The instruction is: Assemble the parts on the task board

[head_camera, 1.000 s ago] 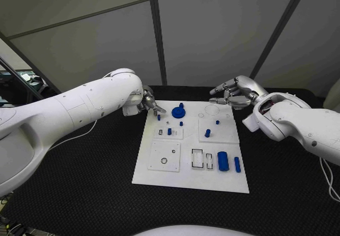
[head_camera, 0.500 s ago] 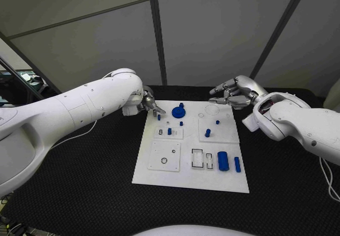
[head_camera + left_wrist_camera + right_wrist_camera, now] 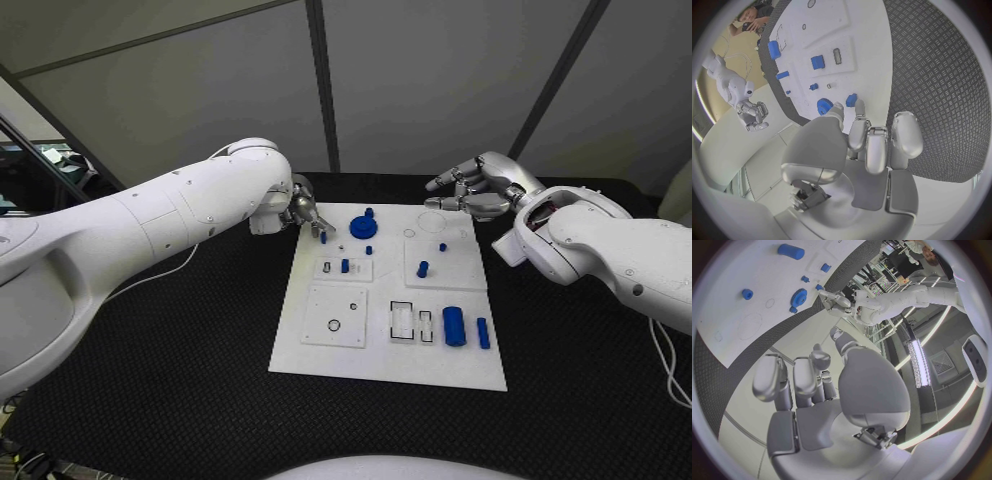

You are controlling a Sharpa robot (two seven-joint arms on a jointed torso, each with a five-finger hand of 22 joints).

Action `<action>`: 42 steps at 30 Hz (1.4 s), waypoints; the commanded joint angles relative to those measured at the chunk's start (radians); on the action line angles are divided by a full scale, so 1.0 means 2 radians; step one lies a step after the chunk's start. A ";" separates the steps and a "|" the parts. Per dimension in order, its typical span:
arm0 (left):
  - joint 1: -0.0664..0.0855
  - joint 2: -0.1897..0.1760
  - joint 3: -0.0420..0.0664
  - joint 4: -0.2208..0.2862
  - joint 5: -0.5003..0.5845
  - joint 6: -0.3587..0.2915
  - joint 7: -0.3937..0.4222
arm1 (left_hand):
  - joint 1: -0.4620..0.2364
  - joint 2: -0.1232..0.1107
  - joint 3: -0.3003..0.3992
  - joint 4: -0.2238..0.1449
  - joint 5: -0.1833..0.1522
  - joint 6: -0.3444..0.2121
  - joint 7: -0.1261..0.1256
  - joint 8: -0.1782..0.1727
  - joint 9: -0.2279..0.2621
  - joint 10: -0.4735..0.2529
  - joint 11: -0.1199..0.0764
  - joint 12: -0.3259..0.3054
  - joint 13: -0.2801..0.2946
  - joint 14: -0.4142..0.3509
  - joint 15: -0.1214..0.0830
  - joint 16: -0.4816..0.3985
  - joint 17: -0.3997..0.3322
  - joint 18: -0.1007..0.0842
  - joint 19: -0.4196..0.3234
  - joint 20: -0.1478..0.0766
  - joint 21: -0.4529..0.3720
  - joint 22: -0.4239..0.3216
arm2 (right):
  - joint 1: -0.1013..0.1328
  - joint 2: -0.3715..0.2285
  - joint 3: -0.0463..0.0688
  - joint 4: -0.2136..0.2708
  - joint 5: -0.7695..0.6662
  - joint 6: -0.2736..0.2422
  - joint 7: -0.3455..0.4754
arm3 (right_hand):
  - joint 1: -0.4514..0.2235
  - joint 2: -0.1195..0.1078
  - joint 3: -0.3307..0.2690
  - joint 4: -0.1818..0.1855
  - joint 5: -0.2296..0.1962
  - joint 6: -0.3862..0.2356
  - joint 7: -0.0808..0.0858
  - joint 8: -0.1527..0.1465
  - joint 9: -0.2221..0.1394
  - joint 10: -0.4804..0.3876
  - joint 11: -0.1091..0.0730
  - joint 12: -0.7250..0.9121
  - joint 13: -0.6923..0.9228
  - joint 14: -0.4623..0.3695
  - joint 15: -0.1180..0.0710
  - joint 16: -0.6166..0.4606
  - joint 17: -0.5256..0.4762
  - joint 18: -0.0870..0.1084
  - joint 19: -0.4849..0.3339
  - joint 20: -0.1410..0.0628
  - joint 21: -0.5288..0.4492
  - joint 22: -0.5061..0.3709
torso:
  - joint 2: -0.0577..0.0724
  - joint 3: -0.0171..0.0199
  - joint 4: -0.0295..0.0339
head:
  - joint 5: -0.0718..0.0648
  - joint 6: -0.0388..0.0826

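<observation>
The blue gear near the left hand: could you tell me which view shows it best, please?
The head view: the gear lies unobstructed on the board's far end, beside the left hand. In the left wrist view, the gear is partly hidden behind that hand's fingertips. The right wrist view shows it small and edge-on.

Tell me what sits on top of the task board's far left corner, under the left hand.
A blue gear lies flat there, with a small blue peg beside it right at the left hand's fingertips. The fingers do not grip the peg; it stands in plain view on the board.
</observation>
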 commanded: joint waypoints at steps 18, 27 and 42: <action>-0.001 0.005 0.000 -0.003 -0.004 0.011 0.012 | 0.047 0.032 0.023 -0.049 0.001 -0.004 -0.005 0.000 0.008 0.002 -0.005 0.003 0.059 0.046 -0.005 0.006 0.111 -0.010 0.003 -0.003 0.004 0.006 | 0.001 0.001 0.000 0.000 -0.001 0.004 0.003 | -0.004 0.001 0.002 0.002 0.003 0.001 0.001 -0.001 0.000 -0.001 0.000 0.002 0.000 0.005 0.000 -0.002 0.000 0.005 -0.002 -0.001 -0.001 0.000 | 0.000 0.0003 -0.0003 | 0.000 -0.002; -0.002 0.003 0.000 -0.002 -0.004 0.007 0.018 | 0.057 0.045 0.060 -0.092 0.095 -0.008 -0.001 0.000 0.016 0.002 -0.003 0.003 0.059 0.046 -0.003 0.007 0.112 -0.010 0.004 -0.003 0.006 0.012 | 0.001 0.001 0.000 0.000 -0.001 0.005 0.002 | -0.004 0.001 0.002 0.002 0.003 0.001 0.001 -0.001 0.000 -0.001 0.000 0.002 0.000 0.005 0.000 -0.002 0.000 0.005 -0.002 -0.001 -0.001 0.000 | 0.000 0.0002 0.0001 | 0.000 -0.002; -0.002 -0.056 0.000 0.082 0.042 -0.031 0.014 | 0.027 0.039 0.104 -0.124 0.133 -0.006 -0.003 0.010 0.042 0.005 -0.004 0.005 0.059 0.047 -0.004 0.008 0.113 -0.011 0.008 -0.003 0.008 0.019 | 0.001 -0.001 0.000 -0.001 -0.001 0.008 0.000 | -0.004 0.001 0.002 0.002 0.003 0.001 0.001 -0.001 0.000 -0.001 0.000 0.002 0.000 0.005 0.000 -0.002 0.000 0.005 -0.002 -0.001 -0.001 0.000 | -0.002 0.0000 0.0024 | 0.002 -0.002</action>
